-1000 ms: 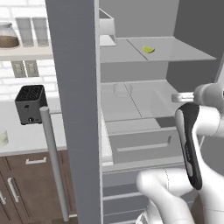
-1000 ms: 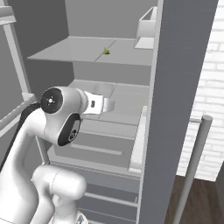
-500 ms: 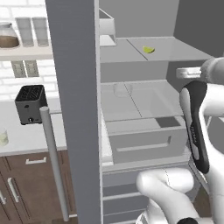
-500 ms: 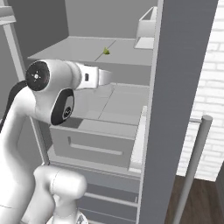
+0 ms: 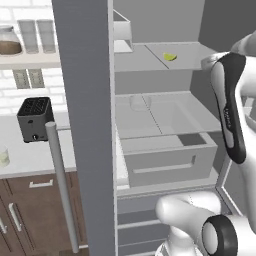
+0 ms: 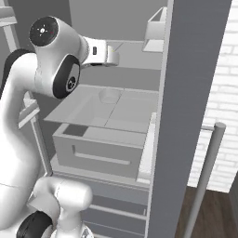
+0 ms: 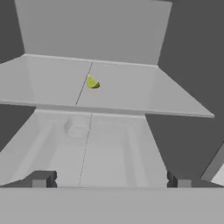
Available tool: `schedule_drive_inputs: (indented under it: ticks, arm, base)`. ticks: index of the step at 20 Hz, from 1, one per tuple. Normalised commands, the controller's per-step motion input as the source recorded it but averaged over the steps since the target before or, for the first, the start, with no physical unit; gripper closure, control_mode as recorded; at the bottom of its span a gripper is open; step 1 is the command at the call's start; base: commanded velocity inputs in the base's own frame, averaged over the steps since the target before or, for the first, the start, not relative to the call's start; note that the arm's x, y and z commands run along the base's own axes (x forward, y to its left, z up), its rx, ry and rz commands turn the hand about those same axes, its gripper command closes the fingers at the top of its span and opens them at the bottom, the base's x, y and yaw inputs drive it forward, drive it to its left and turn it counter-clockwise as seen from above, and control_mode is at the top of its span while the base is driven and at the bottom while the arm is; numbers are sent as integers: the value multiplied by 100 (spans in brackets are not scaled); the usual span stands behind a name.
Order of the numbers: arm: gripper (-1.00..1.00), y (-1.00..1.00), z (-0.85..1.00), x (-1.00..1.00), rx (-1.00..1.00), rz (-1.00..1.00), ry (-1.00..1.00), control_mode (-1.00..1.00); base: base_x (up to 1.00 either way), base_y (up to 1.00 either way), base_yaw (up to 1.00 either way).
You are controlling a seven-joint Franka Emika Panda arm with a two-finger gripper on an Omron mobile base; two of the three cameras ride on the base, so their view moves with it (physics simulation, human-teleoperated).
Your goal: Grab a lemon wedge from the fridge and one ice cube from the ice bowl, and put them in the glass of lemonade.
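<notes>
Spread wide and empty, the claw (image 7: 109, 180) is seen in the hand view with its two dark finger tips (image 7: 42, 179) set far apart at the bottom, nothing held between them. Compared with a second ago, the arm has been raised: in the right base view the wrist, then level with the lower shelf, is now lifted to the height of the upper shelf (image 6: 132, 50), and in the left base view the forearm has been carried up along the right edge of the fridge (image 5: 85, 125). Nearest the base, the grey drawer (image 5: 167, 162) at the bottom of the open compartment is seen pulled slightly forward. Above it the lower shelf (image 7: 105, 148) is seen, with a faint round clear shape resting on it towards the back. Farther in and higher, the lemon wedge (image 7: 92, 82) is found lying on the upper shelf, beside the seam that runs down the shelf's middle, well apart from the claw and unmoved since the earlier frames. Off to the left of the open door, a black toaster (image 5: 34, 118) is seen on the counter (image 5: 30, 157), with a glass of pale liquid (image 5: 4, 156) cut by the picture's left edge and a brown-filled jar (image 5: 10, 41) on the wall shelf above.
</notes>
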Motion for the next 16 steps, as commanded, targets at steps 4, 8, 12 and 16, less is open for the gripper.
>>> schedule_drive_inputs:
  ticks: [4, 8, 12, 16]
  arm:
    - [-100, 0, -3, 56, 2, 0, 3, -100]
    - [-100, 3, -33, 73, 8, 0, 0, -100]
    - [-100, 6, -13, 79, 18, 0, 2, -100]
    - [-100, 11, -17, 86, 18, 0, 0, -100]
  base:
    - [0, 0, 0]
    - [0, 0, 0]
    - [0, 0, 0]
    - [0, 0, 0]
